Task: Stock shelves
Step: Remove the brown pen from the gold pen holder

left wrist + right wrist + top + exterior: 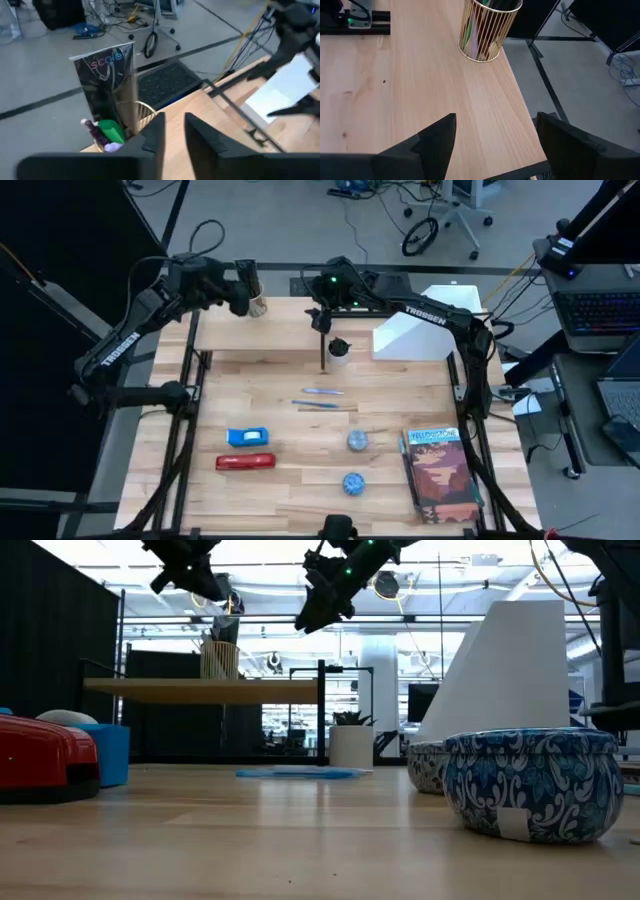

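Taking the plank shelf [270, 330] as landmark, nearest the viewer on the bench [300, 480] lie the goods yet to be stocked: a book [440, 475], two blue patterned bowls [353, 482], a red stapler [245, 462] and a blue box [248, 437]. Closer to the shelf rest two blue pens [320, 398], and just at its front edge stands a small white pot [339, 352] with a plant. They seem laid out with gaps between them so each can be picked singly.

On the shelf's left end stands a gold wire holder [482, 31] with pens in it, close to the outer edge, likely already stocked. The left pincer [172, 135] hangs just beside it, fingers a little apart, pinching nothing. The right pincer [495, 135] hovers above the shelf's right end, spread wide and empty. The white file holder [415, 330] stands off the shelf's right end.

Most of the plank between holder and right end is bare, giving open room; its edges drop off to floor behind.
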Controlling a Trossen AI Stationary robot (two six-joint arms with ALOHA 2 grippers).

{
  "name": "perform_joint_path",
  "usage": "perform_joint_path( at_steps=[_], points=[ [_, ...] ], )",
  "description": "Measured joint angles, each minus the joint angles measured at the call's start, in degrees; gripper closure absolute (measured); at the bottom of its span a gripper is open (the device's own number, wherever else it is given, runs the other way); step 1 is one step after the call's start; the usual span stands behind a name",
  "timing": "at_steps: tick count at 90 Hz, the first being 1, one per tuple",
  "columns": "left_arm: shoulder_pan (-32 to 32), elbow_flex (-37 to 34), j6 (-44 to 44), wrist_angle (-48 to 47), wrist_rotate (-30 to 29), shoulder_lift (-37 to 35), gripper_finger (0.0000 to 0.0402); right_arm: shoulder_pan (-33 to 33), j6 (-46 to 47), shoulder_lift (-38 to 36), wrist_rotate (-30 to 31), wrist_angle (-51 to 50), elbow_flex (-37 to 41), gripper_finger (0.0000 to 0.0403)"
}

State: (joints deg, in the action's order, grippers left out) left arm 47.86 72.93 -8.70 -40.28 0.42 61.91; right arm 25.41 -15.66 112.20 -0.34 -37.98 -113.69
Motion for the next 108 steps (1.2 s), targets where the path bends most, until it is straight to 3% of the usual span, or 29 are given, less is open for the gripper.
perform_joint_path(
  at_steps=[16,31,108],
  points=[
    [0.00,0.00,4.85,-1.03,-0.59,1.76,0.0229,0.00,-0.04,0.00,0.00,-0.05,0.00,0.0147],
    [0.00,0.00,7.06,-1.20,-1.13,3.70,0.0195,0.02,-0.05,0.00,0.00,-0.11,0.00,0.0147],
    [0.00,-1.73,7.95,-5.74,-3.98,7.36,0.0266,-0.02,1.48,0.00,-1.62,-0.13,0.02,0.0147]
  ],
)
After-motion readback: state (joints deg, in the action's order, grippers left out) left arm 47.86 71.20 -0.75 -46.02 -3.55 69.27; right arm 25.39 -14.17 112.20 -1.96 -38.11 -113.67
